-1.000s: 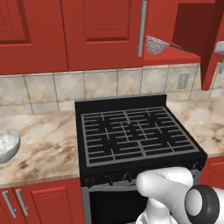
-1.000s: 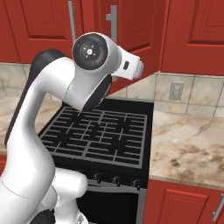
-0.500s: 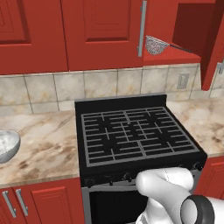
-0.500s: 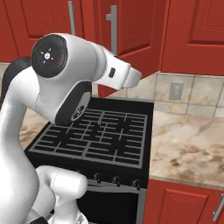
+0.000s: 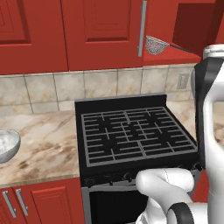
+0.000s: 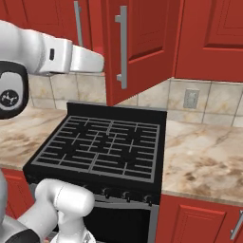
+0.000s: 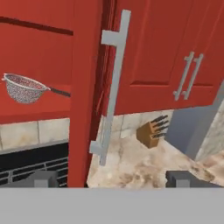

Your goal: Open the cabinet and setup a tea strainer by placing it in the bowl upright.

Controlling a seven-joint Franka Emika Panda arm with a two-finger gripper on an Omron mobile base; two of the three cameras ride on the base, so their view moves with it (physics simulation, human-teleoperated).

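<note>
The red wall cabinet [image 5: 105, 30] has its right door [image 6: 142, 47] swung open, and the left door is closed. Inside, on the red shelf, lies the tea strainer [image 5: 154, 44], a silver mesh basket with a thin dark handle pointing right. The hand view has the strainer [image 7: 24, 88] at the left, past the open door's edge [image 7: 85, 87] and its long silver bar handle [image 7: 113, 83]. My gripper [image 7: 113, 180] is open, its fingertips [image 7: 41, 178] wide apart and holding nothing, a short way back from that door. The bowl [image 5: 6, 146] sits on the counter far left.
A black stove [image 5: 131, 135] with grates fills the middle below the cabinet. Marble counter [image 6: 204, 152] runs on both sides. A knife block [image 7: 153, 131] stands on the counter right of the stove. My white forearm [image 6: 61, 54] stretches toward the open door.
My arm has swung from the middle of the right base view to the left, so the forearm now points at the open door. Door, strainer and bowl have not moved.
</note>
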